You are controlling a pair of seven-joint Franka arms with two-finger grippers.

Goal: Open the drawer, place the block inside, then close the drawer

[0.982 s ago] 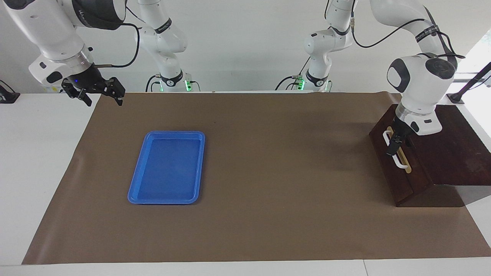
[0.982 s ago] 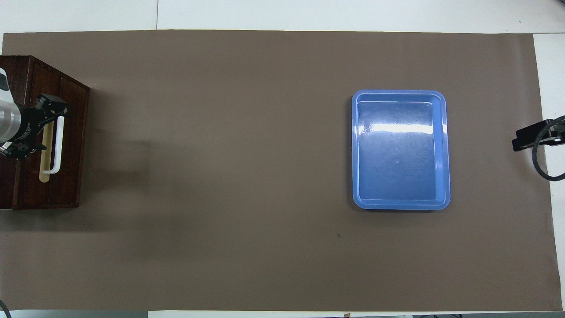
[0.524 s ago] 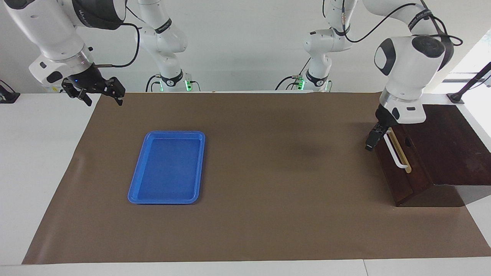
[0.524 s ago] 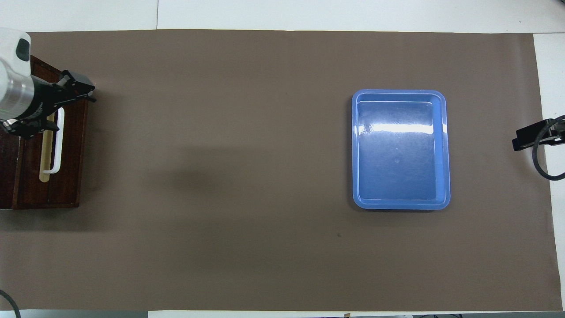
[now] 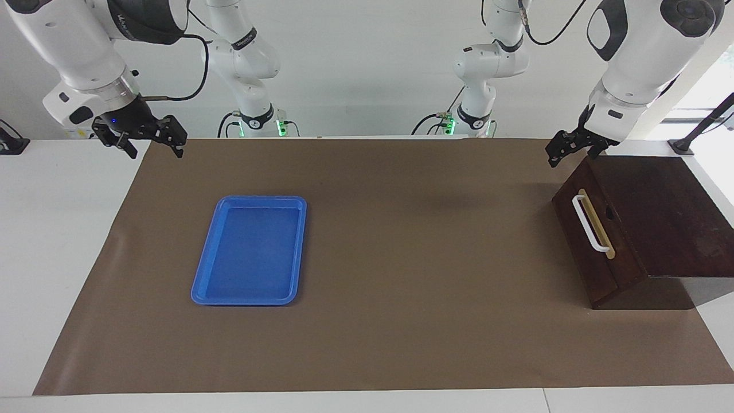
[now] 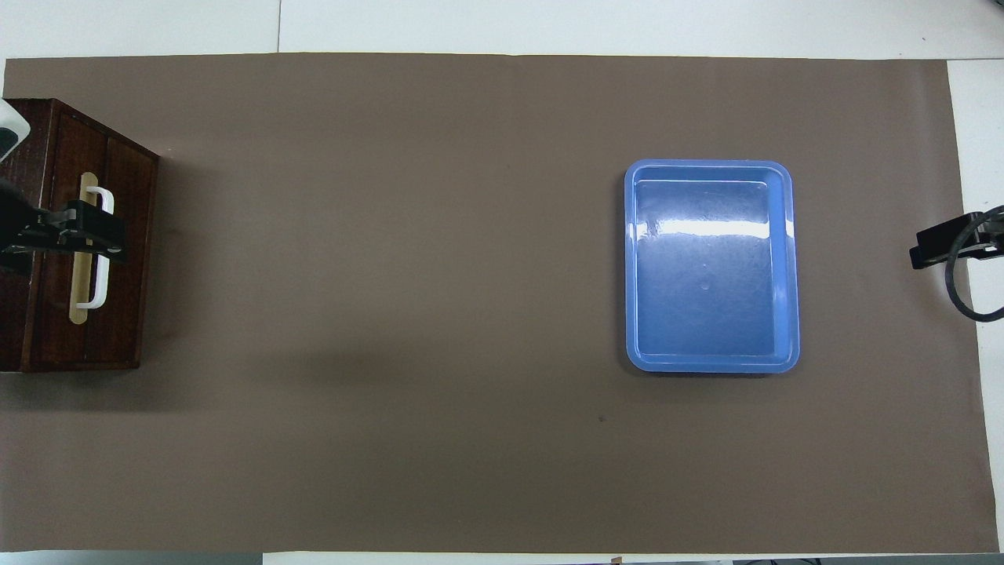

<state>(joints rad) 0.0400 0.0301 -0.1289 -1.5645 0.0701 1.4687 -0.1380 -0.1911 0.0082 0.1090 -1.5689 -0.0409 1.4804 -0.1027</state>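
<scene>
You see the drawer (image 5: 596, 244) pushed fully into its dark box at the left arm's end of the surface (image 5: 401, 258). Your left pincer (image 5: 567, 150) hangs above the drawer's handle, fingers apart, holding nothing. Your right pincer (image 5: 150, 136) waits, fingers spread, over the surface's edge at the right arm's end.

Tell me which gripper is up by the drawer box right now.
The left gripper, raised over the handle of the closed drawer. The right gripper waits at the other end, past the blue tray.
</scene>
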